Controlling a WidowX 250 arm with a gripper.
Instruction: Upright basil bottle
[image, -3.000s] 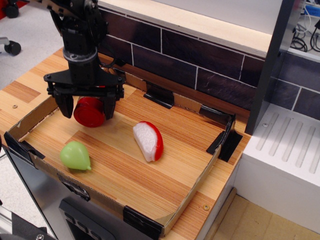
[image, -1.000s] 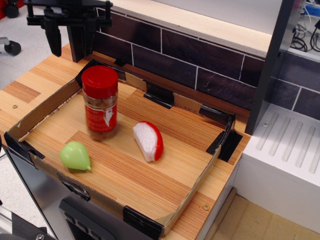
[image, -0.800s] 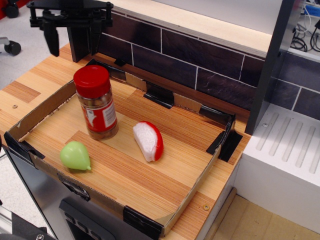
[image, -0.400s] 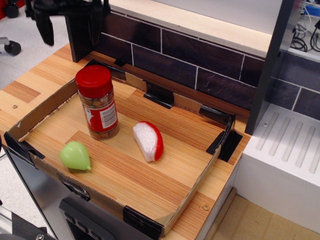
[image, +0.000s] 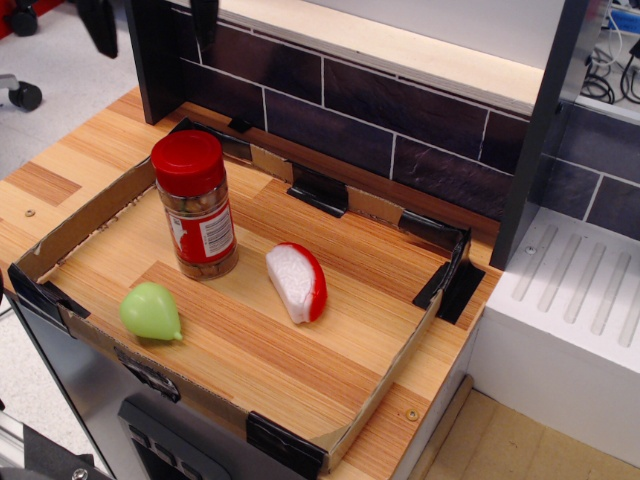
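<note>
The basil bottle (image: 195, 205) stands upright on the wooden board at the left of the cardboard tray (image: 385, 375). It has a red cap, a red-and-white label and brownish contents. It stands free; nothing touches it. Only the two dark fingertips of my gripper (image: 150, 20) show at the top left edge, high above and behind the bottle. They are wide apart and hold nothing. The rest of the arm is out of view.
A green pear toy (image: 150, 312) lies near the tray's front left corner. A red-and-white apple slice toy (image: 297, 281) lies right of the bottle. A dark post (image: 158, 70) and a tiled wall (image: 400, 120) stand behind the tray. A white ribbed unit (image: 570, 300) is at right.
The bottle went from lying in my shut gripper to standing upright. I let go and rose up and back. The bottle wobbled, then settled.
</note>
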